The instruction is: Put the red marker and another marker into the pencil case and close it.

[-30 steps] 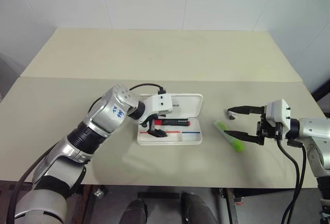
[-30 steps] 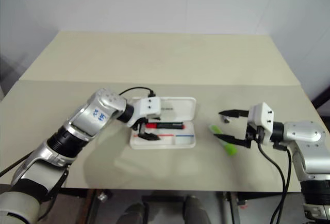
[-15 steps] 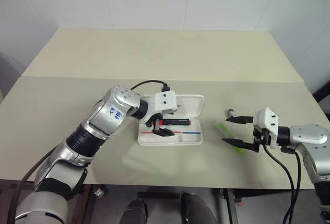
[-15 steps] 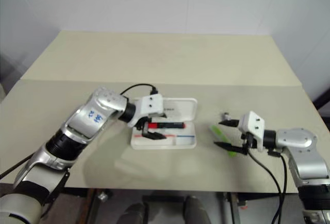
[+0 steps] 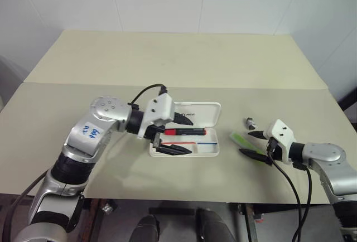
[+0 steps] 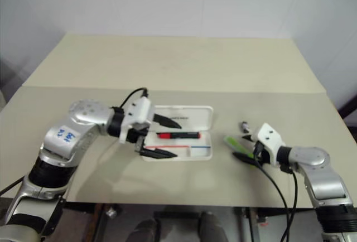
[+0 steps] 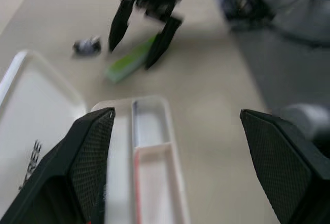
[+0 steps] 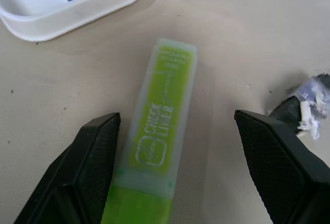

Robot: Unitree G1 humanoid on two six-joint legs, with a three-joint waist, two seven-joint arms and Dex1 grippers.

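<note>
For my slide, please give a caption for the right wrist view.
Open right gripper straddling the green marker lying on the table, near the pencil case.

My pencil case, a white rounded hard shell, lies open on the table, its lid laid flat behind the tray, red and blue stripes showing inside. The red marker, slim, red-ended with a black middle, rests lengthwise in the tray. The lime-green marker, long and slim, lies flat on the table just beside the case.
</note>
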